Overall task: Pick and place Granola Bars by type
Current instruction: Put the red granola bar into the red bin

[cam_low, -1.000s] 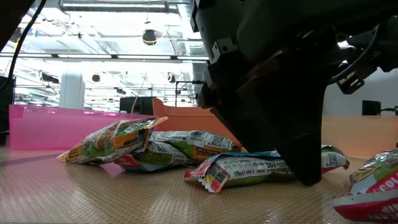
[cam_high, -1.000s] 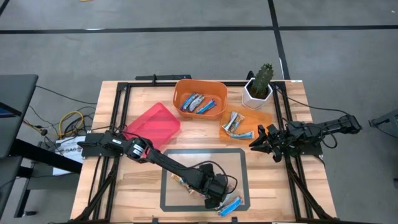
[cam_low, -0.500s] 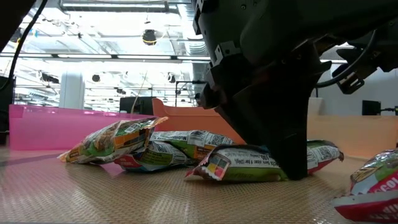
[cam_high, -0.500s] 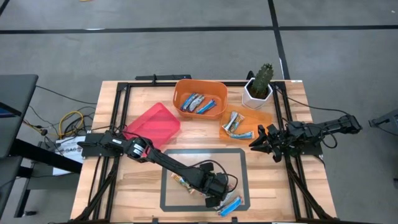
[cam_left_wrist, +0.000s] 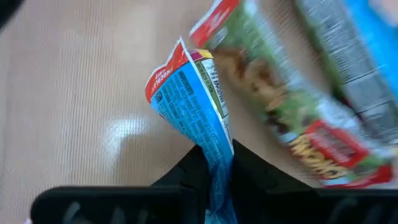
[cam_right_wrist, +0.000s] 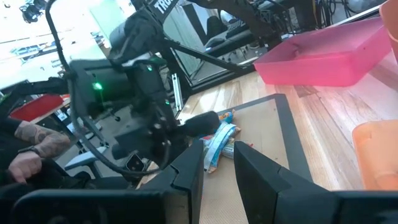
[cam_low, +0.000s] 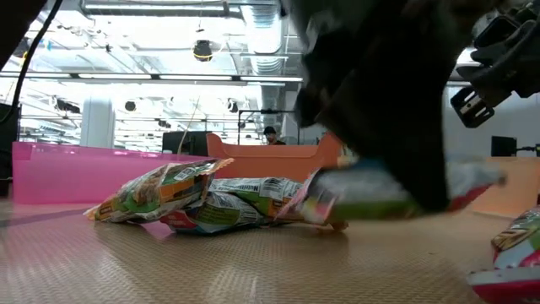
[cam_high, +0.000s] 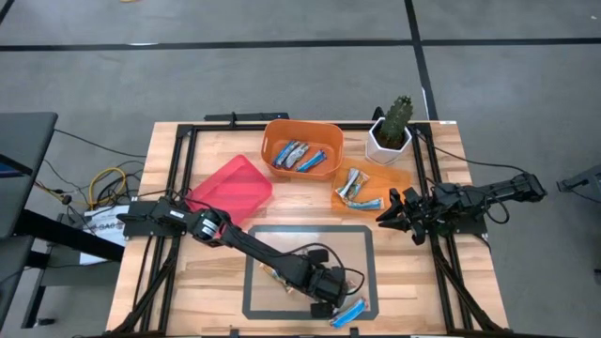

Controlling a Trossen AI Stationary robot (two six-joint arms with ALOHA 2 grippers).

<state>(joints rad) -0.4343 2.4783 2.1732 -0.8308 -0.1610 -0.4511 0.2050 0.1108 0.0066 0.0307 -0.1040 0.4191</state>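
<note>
My left gripper (cam_high: 325, 299) is over the grey-bordered mat (cam_high: 362, 235) near the table's front edge, shut on a multicoloured granola bar (cam_left_wrist: 189, 106), which shows blurred in the low view (cam_low: 380, 190). A green and red bar (cam_left_wrist: 280, 106) and a blue bar (cam_high: 349, 312) lie flat on the mat beside it. More multicoloured bars (cam_low: 194, 198) lie heaped on the mat toward the left (cam_high: 277, 275). My right gripper (cam_high: 390, 212) waits open at the table's right side, clear of the bars. My left gripper pinches the multicoloured bar between its two fingers (cam_left_wrist: 186, 177), on the wrapper (cam_left_wrist: 214, 158) back from its red crimped end (cam_left_wrist: 163, 78). The fingers come from above, pointing down. The bar is lifted clear of the mat and roughly level (cam_low: 472, 181).
An orange bin (cam_high: 324, 131) holding blue-and-white bars stands at the far middle, a pink bin (cam_high: 230, 188) to its left. An orange tray (cam_high: 402, 178) with silvery bars and a potted cactus (cam_high: 392, 127) are at the far right. One bar (cam_low: 515, 249) lies near the low camera.
My left gripper has taken hold of the multicoloured bar on the mat and gone up with it. The bar first lay flat, then tipped up at one end, and now hangs clear of the mat. The heap of bars has stayed in place.
</note>
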